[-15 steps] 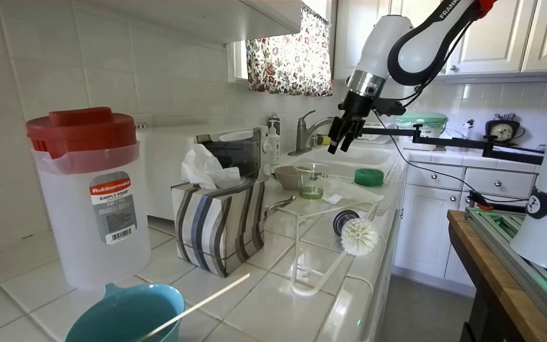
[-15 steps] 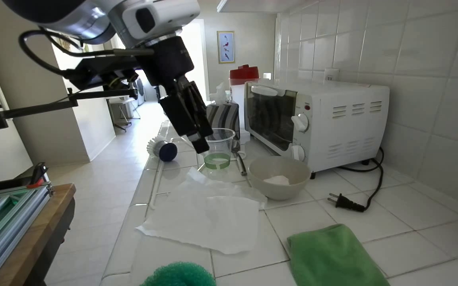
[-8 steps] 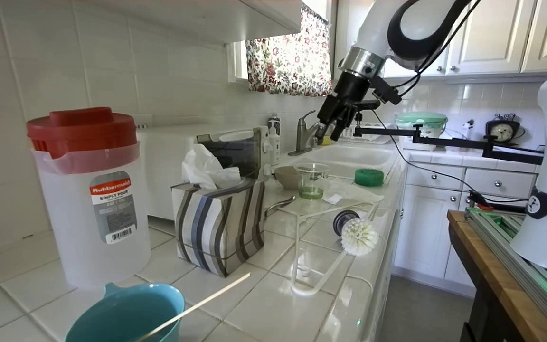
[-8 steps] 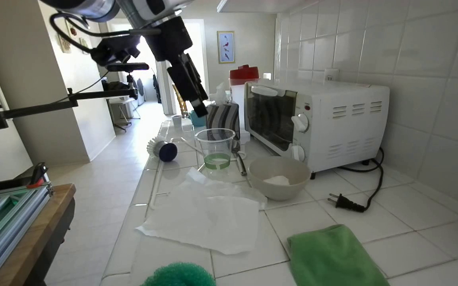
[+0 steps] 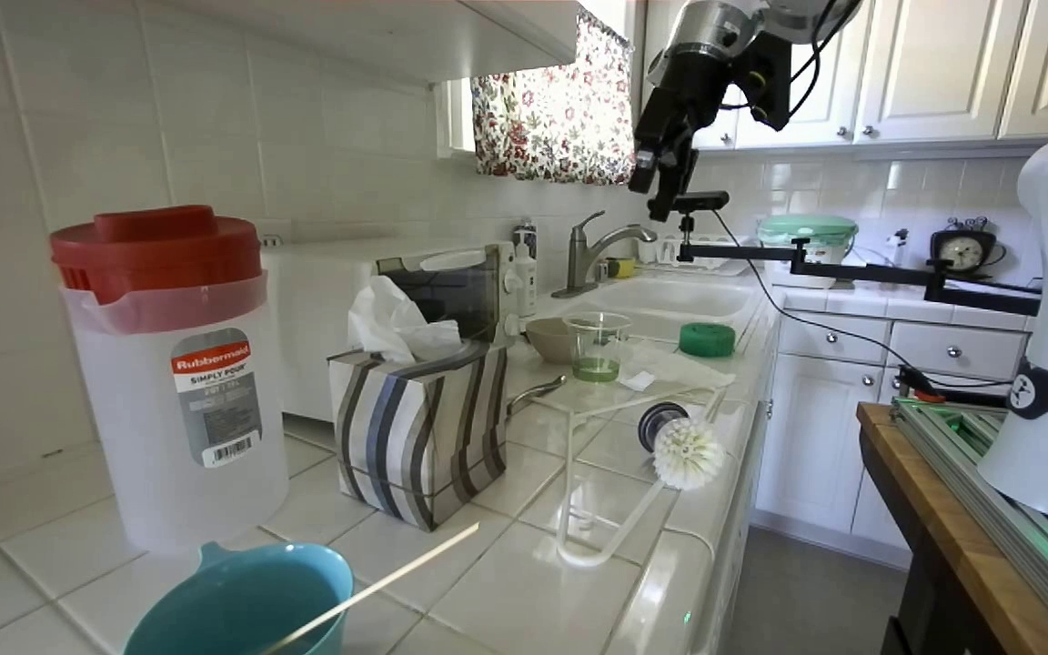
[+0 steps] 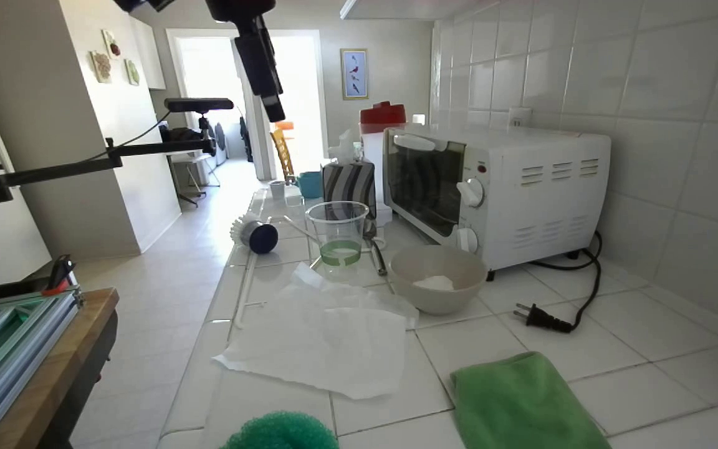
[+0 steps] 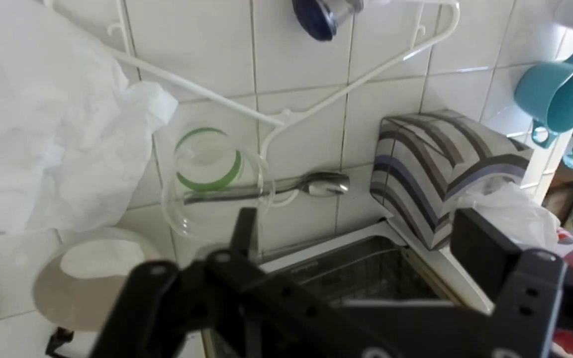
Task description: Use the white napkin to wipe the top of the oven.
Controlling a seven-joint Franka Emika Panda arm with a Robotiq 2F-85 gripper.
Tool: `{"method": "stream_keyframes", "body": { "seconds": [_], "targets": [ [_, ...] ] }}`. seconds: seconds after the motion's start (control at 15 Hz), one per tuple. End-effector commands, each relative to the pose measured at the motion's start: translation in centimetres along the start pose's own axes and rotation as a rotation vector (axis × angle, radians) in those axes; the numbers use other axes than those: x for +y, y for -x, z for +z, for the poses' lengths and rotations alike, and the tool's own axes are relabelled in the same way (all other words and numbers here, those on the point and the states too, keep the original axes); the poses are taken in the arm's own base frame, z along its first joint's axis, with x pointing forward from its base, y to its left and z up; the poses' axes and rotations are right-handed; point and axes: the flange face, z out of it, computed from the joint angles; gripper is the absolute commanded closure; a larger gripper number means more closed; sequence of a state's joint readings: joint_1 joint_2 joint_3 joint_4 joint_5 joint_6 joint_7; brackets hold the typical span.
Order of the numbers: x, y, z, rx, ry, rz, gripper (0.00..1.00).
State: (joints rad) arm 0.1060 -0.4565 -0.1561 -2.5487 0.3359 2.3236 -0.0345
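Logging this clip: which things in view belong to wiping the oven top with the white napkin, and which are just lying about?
Part of the job:
white napkin, not yet gripped
toaster oven
gripper, open, nothing between its fingers

Just lying about:
green cloth
green scrubber
beige bowl
clear cup
scrub brush
white hanger
striped tissue box
red-lidded pitcher
teal cup

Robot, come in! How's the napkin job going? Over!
Gripper open, holding nothing. White napkin lying on the counter, not yet grabbed. Clear cup and beige bowl close beside it, might get bumped.
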Motion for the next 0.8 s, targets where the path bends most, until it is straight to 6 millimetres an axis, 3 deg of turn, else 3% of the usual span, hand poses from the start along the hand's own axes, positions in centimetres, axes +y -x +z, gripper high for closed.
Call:
{"method": "stream_keyframes", "body": {
  "seconds": [0.0, 0.33, 0.73],
  "targets": [
    [1.5, -0.1, -0.5, -0.138, 0.056, 0.043, 0.0],
    [3.0, -0.4, -0.5, -0.254, 0.207, 0.126, 0.0],
    [1.7, -1.7, -0.3, -0.298, 0.388, 0.142, 0.0]
  ]
}}
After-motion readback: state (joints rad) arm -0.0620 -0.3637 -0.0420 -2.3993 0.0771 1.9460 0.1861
